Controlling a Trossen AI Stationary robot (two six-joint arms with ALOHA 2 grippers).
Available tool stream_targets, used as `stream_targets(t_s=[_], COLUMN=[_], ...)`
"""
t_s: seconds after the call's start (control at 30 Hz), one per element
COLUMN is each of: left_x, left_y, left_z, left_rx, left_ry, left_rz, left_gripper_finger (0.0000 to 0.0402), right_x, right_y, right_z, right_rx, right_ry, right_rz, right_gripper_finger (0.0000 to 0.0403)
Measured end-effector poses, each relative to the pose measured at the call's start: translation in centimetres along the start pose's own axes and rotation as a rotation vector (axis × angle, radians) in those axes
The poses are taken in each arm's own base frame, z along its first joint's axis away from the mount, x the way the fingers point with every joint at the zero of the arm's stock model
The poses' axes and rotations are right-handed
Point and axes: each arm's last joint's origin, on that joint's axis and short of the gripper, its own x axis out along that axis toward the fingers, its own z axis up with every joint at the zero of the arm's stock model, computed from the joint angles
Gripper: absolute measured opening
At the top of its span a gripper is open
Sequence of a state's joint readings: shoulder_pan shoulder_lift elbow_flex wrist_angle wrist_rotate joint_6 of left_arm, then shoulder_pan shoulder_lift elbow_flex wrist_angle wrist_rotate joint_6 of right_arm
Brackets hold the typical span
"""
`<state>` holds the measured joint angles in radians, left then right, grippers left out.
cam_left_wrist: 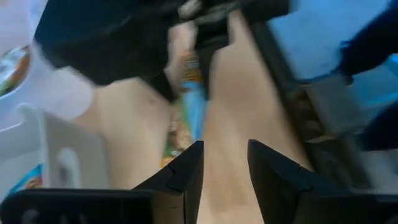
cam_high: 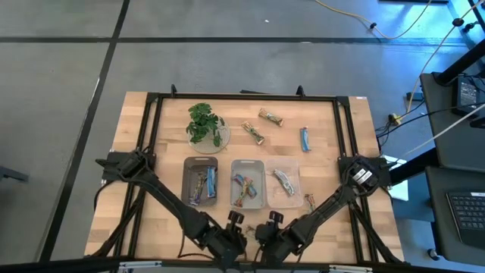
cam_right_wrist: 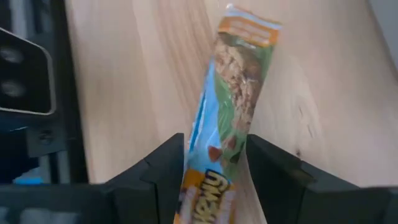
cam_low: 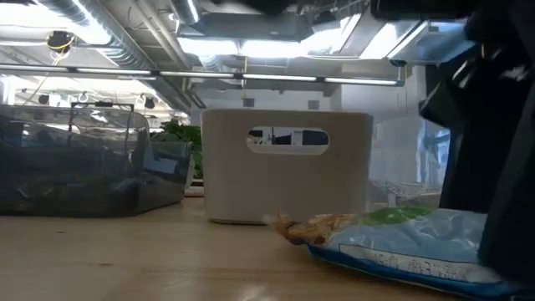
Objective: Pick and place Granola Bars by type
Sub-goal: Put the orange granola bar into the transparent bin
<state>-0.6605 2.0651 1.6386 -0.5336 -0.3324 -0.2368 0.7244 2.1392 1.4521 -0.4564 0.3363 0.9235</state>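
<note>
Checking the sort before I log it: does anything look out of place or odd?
One small wrapped item lies on the table just outside the clear bin, not in any bin. Three granola bars lie unsorted near the plant. The right gripper holds a blue-and-green granola bar.

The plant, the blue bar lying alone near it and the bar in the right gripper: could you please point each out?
plant [cam_high: 204, 123], high view, on its leaves.
blue bar [cam_high: 305, 139], high view, mid-wrapper.
held bar [cam_right_wrist: 233, 93], right wrist view, upper wrapper beyond the fingers.
</note>
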Motion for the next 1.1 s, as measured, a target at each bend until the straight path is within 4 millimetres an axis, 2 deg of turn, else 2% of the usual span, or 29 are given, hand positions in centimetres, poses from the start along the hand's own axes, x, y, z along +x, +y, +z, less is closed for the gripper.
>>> stream_targets(t_s=[0.13,0.37,0.57,0.77,1.1], left_x=[-0.7,-0.8,-0.5,-0.2,0.1], left_y=[-0.5,-1.1,-0.4,0.6,1.1], left_z=[0.1,0.2,1.7,2.6,2.2], left_rx=[0.019,0.065,0.111,0.136,0.155], left_ry=[-0.010,-0.034,-0.141,-0.203,-0.165], left_rz=[-0.019,-0.061,-0.219,-0.243,-0.153], left_gripper_finger=[0.0114,0.0118,0.0114,0.0118,0.0115], right_x=[0.8,0.9,1.0,1.1,1.1], right_y=[0.0,0.0,-0.1,0.0,-0.2], right_z=[-0.3,-0.3,-0.3,-0.2,-0.3], right_rx=[0.012,0.005,0.016,0.018,0.002], right_ry=[-0.001,-0.006,-0.029,-0.043,-0.032], right_rz=[-0.015,-0.021,-0.033,-0.030,-0.051], right_gripper_finger=[0.0177,0.0177,0.0177,0.0176,0.0111])
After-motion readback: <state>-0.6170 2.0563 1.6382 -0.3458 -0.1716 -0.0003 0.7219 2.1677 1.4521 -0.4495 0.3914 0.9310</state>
